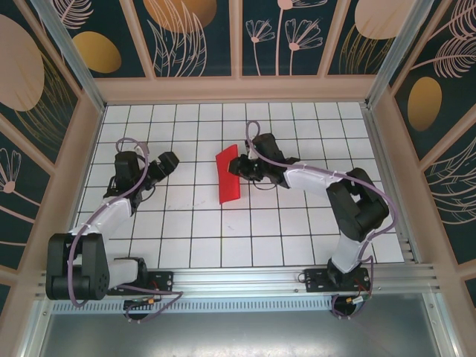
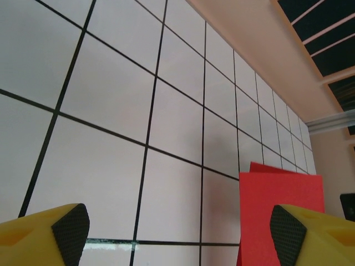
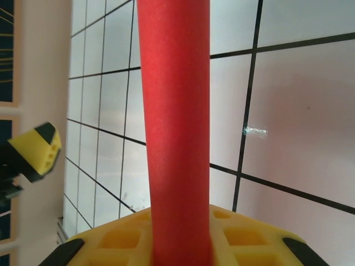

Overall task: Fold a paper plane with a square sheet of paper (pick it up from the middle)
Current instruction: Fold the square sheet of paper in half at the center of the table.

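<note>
Cataloguing the contents of the white grid-tiled table (image 1: 297, 230):

1. Red paper (image 1: 227, 178). Folded to a narrow strip at about the middle of the table, its long axis running near to far. In the left wrist view it (image 2: 280, 194) shows two layers, one edge peeking out behind the other. In the right wrist view it (image 3: 175, 127) shows edge-on as a thick red band rising from between the yellow fingers.

2. Right gripper (image 1: 239, 169). Placed at the right edge of the paper, toward its far end. Its jaws are drawn together on the red paper, which is pinched between them (image 3: 180, 244).

3. Left gripper (image 1: 169, 161). Placed to the left of the paper, apart from it, with bare tiles between. Its jaws are spread wide and hold nothing (image 2: 177, 233); black pads face inward on the yellow fingers (image 2: 66, 233). The paper lies ahead and to its right.

4. Enclosure: dark wall panels (image 1: 193, 33) with a leaf pattern along the far side.
</note>
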You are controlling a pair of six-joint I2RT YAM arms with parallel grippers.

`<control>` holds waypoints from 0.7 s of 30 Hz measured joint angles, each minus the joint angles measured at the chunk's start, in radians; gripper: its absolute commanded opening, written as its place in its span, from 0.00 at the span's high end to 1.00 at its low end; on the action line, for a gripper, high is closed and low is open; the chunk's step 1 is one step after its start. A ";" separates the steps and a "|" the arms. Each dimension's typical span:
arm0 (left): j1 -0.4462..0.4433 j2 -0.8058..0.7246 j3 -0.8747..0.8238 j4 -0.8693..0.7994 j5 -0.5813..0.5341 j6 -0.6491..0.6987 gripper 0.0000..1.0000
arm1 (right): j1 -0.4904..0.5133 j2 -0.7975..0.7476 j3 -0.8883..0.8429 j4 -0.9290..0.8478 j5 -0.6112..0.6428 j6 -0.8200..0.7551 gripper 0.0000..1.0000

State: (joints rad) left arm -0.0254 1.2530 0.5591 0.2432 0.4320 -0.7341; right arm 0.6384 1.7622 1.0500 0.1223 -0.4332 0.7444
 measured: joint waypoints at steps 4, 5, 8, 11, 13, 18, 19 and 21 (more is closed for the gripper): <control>-0.042 0.026 -0.004 0.033 0.013 -0.026 0.25 | -0.018 0.006 -0.037 0.037 -0.032 0.029 0.74; -0.060 0.038 -0.004 0.043 0.013 -0.030 0.28 | -0.021 0.011 -0.042 0.041 -0.037 0.032 0.74; -0.118 0.088 -0.004 0.072 0.014 -0.049 0.36 | -0.027 0.036 -0.049 0.056 -0.045 0.040 0.74; -0.167 0.145 -0.004 0.112 0.020 -0.076 0.42 | -0.033 0.066 -0.051 0.059 -0.050 0.043 0.74; -0.196 0.176 -0.003 0.130 0.021 -0.090 0.46 | -0.037 0.081 -0.058 0.061 -0.052 0.043 0.74; -0.268 0.249 0.016 0.170 0.020 -0.113 0.57 | -0.047 0.104 -0.080 0.062 -0.051 0.044 0.74; -0.282 0.262 0.024 0.175 0.019 -0.116 0.59 | -0.048 0.106 -0.084 0.062 -0.051 0.044 0.74; -0.311 0.297 0.043 0.189 0.017 -0.125 0.64 | -0.052 0.110 -0.090 0.062 -0.050 0.044 0.74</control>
State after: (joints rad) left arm -0.3363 1.5501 0.6025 0.4324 0.4492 -0.8589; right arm 0.5865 1.8721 0.9600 0.1841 -0.4835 0.7883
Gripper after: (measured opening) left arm 0.391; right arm 0.257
